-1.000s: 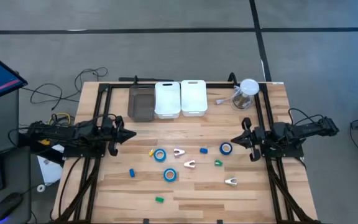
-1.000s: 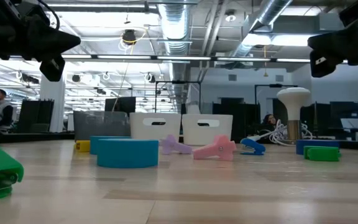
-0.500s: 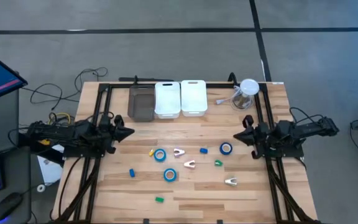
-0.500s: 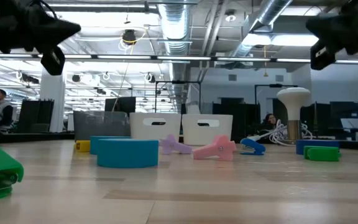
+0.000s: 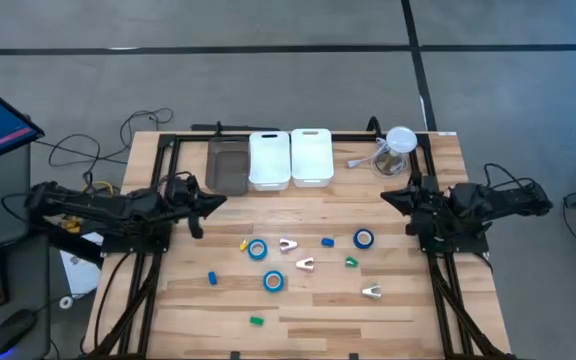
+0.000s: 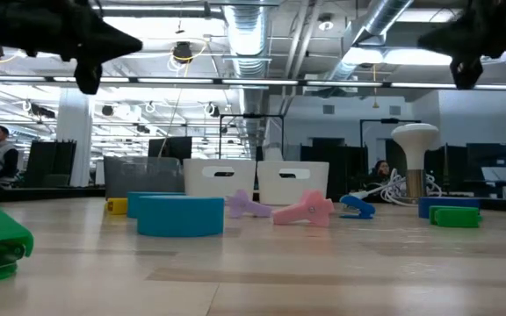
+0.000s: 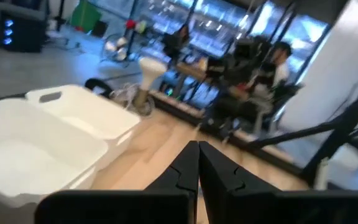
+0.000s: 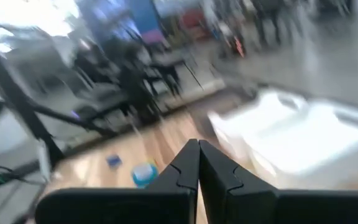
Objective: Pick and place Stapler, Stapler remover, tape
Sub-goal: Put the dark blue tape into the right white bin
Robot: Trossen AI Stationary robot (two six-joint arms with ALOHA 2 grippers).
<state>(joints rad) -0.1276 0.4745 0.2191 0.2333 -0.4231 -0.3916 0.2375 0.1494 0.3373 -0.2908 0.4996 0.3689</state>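
Three bright-blue tape rolls lie flat on the wooden table point(image 5: 257, 249), point(image 5: 273, 282), point(image 5: 364, 238). The nearest one is left of the middle in the low view point(image 6: 180, 215). Pale staple removers point(image 5: 287, 245), point(image 5: 304, 264), point(image 5: 371, 291) and small coloured staplers point(image 5: 327, 241), point(image 5: 351, 262), point(image 5: 211, 278), point(image 5: 256, 321) lie scattered among them. My left gripper point(image 5: 215, 200) hovers shut above the table's left part, pointing right. My right gripper point(image 5: 386, 197) hovers shut at the right, pointing left, with the right-hand tape point(image 8: 143, 173) ahead of it. Both wrist views show the fingertips closed together point(image 7: 197, 144), point(image 8: 197, 143).
A grey bin point(image 5: 228, 168) and two white bins point(image 5: 269, 160), point(image 5: 311, 156) stand along the far edge. A white lamp-like object with a cord point(image 5: 398, 148) stands at the far right corner. Black frame rails point(image 5: 158, 190), point(image 5: 430, 180) run down both sides.
Both grippers have risen and swung toward the table's far edge, the left one also reaching a little farther toward the middle. Nothing on the table has moved.
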